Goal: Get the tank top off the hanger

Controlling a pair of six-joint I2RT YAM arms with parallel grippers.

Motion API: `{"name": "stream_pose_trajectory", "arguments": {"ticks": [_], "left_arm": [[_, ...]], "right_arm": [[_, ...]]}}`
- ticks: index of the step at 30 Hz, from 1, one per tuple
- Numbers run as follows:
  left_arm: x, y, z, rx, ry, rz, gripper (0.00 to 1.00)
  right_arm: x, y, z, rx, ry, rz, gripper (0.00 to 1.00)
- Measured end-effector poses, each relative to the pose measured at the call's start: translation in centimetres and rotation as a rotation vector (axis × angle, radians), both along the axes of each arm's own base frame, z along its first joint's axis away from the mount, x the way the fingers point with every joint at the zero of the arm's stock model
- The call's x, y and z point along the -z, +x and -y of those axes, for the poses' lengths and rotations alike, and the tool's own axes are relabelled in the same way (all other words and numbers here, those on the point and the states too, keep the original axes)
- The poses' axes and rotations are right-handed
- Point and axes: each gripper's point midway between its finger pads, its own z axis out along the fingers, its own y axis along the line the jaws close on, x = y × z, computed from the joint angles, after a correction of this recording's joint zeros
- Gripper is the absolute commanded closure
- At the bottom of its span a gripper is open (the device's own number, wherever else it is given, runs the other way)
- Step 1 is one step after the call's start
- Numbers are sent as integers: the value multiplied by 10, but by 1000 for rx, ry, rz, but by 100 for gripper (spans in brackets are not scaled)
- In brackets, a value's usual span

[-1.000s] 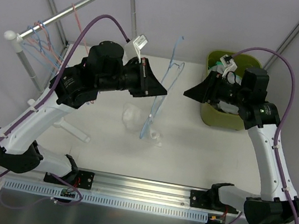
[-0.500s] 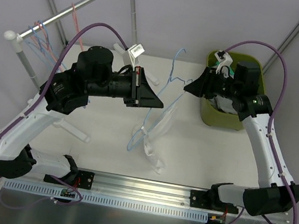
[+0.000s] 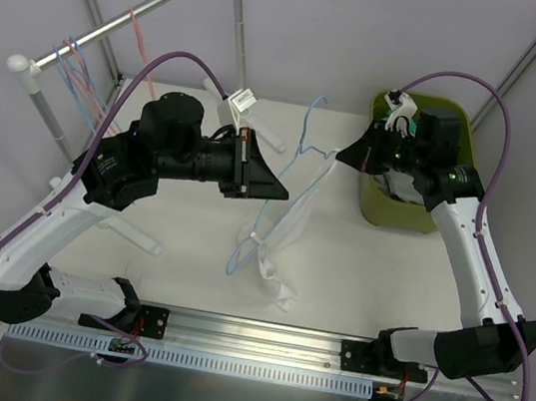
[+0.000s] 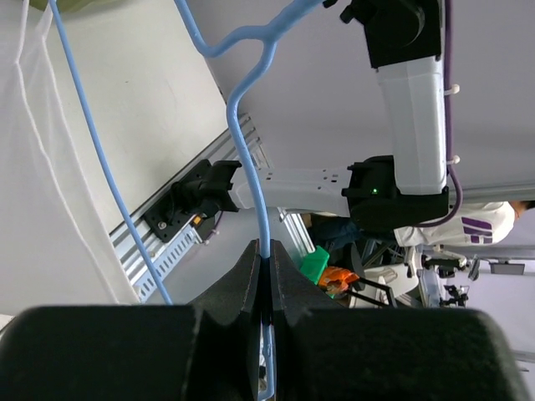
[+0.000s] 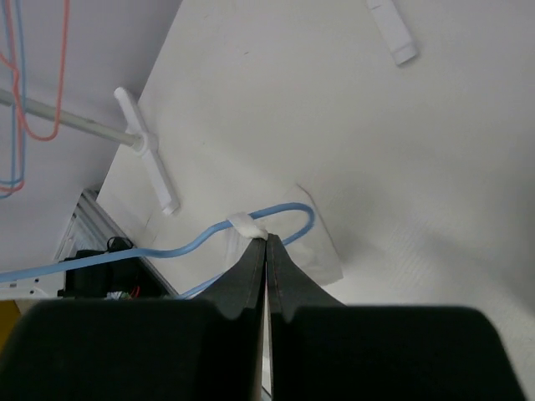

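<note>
White bench [image 3: 379,268] lies under both arms. The left tool [image 4: 265,251] is clamped on the blue wire of the hanger [image 4: 245,167], holding it up off the bench. The right tool [image 5: 266,242] is pinched shut on a white strap of the tank top [image 3: 286,226] where it loops over the hanger's shoulder. The rest of the tank top hangs from the hanger, its lower end heaped on the bench. A green bin [image 3: 387,213] stands behind the right arm, and a rail [image 3: 123,23] stands back left.
</note>
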Motion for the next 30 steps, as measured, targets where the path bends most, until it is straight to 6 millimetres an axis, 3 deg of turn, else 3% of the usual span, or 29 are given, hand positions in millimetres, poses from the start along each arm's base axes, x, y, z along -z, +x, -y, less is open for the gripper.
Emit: {"name": "stream_pose_trajectory", "arguments": {"ticks": [6,9,13,17,22,25,30], "left_arm": [[14,-1,0,12,24,-13,100],[11,-3,0,26,21,1,100],[-15,-3,-2,32,-14,90,100],[-71,6,-1,21,-95,280,100],[-134,37,11,-34,-199,655,100],[-146,68,25,-115,-214,890,100],[-151,140,55,-306,-127,1261,100]], "right_arm": [[-2,30,49,191,-48,-3,100],[7,42,58,222,-61,-27,100],[44,40,52,196,-81,-128,100],[60,23,40,123,-46,-198,100],[28,-10,16,-30,93,-187,100],[-5,-41,8,-103,155,-124,100],[-56,-98,10,-182,217,30,100]]}}
